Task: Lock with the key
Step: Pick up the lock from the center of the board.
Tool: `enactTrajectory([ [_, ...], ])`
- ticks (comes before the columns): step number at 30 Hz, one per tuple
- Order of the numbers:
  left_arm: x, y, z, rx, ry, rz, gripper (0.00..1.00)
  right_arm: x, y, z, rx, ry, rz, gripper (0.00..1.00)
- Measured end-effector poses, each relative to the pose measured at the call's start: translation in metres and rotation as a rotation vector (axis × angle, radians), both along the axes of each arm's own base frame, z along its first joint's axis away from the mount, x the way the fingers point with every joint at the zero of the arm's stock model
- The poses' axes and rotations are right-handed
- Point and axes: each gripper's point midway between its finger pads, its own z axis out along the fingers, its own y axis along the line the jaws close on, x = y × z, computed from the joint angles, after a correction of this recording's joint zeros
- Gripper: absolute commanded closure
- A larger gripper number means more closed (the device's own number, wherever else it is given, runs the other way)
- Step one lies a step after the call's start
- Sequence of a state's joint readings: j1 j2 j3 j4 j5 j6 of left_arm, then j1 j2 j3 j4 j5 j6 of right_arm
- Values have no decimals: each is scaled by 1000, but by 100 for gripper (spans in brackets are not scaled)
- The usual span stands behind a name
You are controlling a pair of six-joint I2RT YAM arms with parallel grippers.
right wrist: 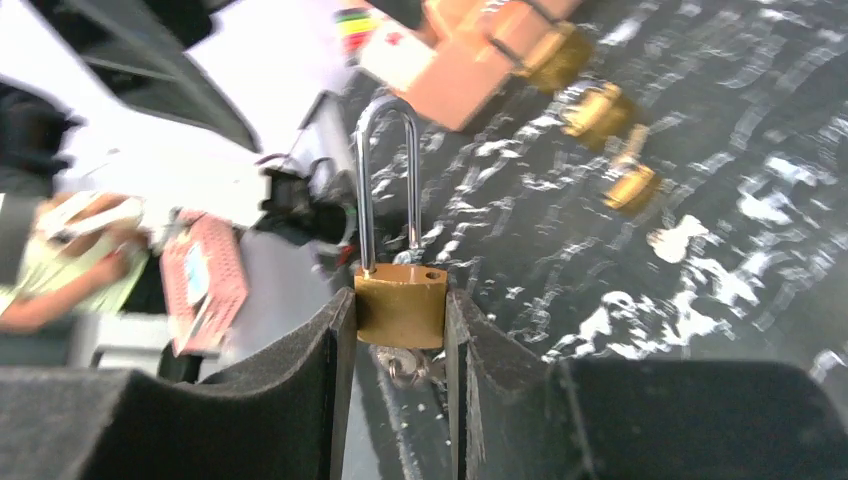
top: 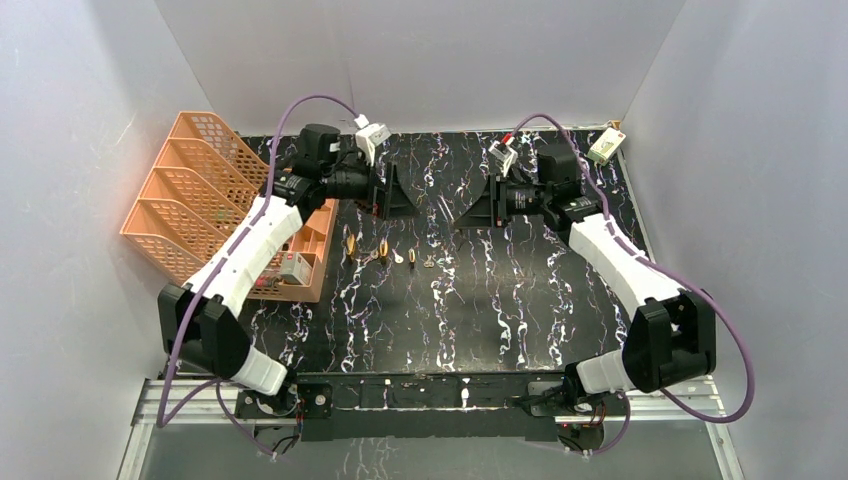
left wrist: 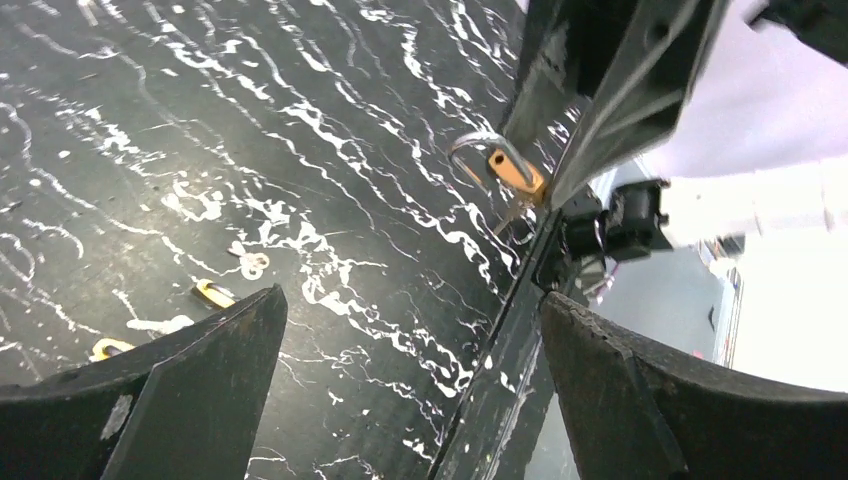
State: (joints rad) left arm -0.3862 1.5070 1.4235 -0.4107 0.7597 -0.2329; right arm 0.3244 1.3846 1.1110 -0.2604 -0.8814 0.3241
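While the left claw (left wrist: 410, 300) hangs spread wide and empty, the right claw (right wrist: 400, 300) is clenched on the brass padlock (right wrist: 400, 312), held over the tabletop (right wrist: 760, 150) with its shackle (right wrist: 385, 170) up. It is probably hard, dense and slick; the flat body sides suit gripping, leaving the shackle free.

Left arm (top: 250, 250) and right arm (top: 620, 255) both reach forward, elbows bent, wrists turned inward so the hands face each other, apart. Left hand (top: 408, 198) jaws spread wide, nothing held. Right hand (top: 468, 213) fingers pinch a padlock (right wrist: 400, 308) body, shackle sticking out past the fingertips.
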Motion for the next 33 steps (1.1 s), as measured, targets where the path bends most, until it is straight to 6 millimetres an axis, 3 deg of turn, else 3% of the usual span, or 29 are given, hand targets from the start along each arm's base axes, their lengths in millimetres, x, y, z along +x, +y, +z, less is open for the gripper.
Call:
enactTrajectory([
  [3, -17, 2, 11, -50, -91, -112, 3, -15, 17, 42, 203, 46, 131, 79],
  [5, -25, 8, 30, -112, -153, -175, 3, -24, 22, 62, 276, 57, 212, 78],
  [10, -39, 21, 69, -250, -248, -318, 4, -61, 31, 91, 344, 103, 419, 77],
  [14, -47, 19, 74, -302, -241, -401, 7, -85, 37, 99, 348, 122, 524, 76],
  [19, -56, 18, 77, -342, -224, -463, 14, -99, 45, 101, 346, 146, 597, 78],
  [25, -66, 19, 84, -382, -212, -515, 41, -93, 55, 91, 340, 210, 607, 78],
  [33, -73, 20, 93, -408, -217, -555, 46, -81, 63, 87, 346, 245, 599, 78],
])
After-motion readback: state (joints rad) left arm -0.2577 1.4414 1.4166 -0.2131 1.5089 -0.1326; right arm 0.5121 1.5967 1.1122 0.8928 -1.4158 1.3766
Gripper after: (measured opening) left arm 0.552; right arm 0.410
